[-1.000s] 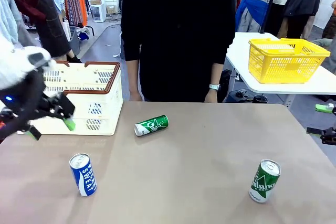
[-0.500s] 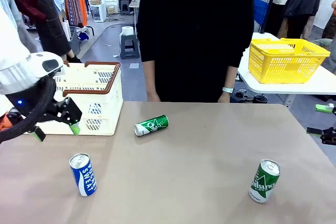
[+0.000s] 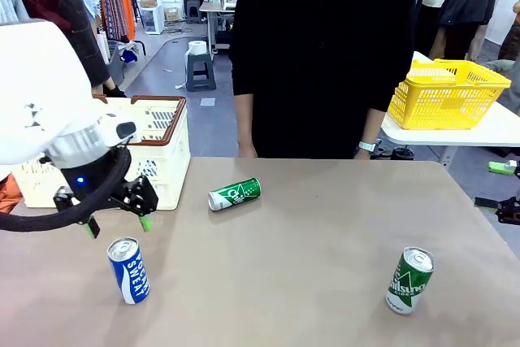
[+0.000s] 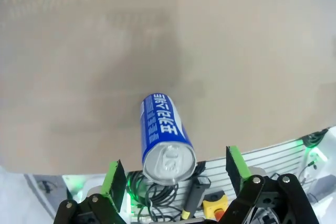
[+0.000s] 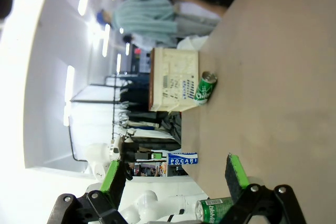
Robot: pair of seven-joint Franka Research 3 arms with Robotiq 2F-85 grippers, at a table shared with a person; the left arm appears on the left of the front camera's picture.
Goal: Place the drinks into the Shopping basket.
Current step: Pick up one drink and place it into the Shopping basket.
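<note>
A blue-and-white can [image 3: 128, 270] stands at the table's front left. My left gripper [image 3: 119, 223] hangs open just above and behind it; in the left wrist view the same can [image 4: 163, 137] sits between my open fingers [image 4: 113, 178]. One green can [image 3: 234, 193] lies on its side mid-table, another [image 3: 410, 279] stands at the front right. The cream Shopping basket [image 3: 168, 164] stands at the back left, partly behind my left arm. My right gripper [image 3: 500, 189] rests open at the right edge; its wrist view shows the basket [image 5: 170, 80], the lying can [image 5: 205, 88] and the blue can [image 5: 182, 158].
A person in black [image 3: 325, 54] stands at the far edge, hands down by the table. A yellow mesh basket [image 3: 451, 91] sits on a white side table at the back right. Bare table surface [image 3: 317, 233] stretches between the cans.
My left arm has swung right and down from beside the Shopping basket to just above the blue can. The person has shifted to the right. The cans have not moved.
</note>
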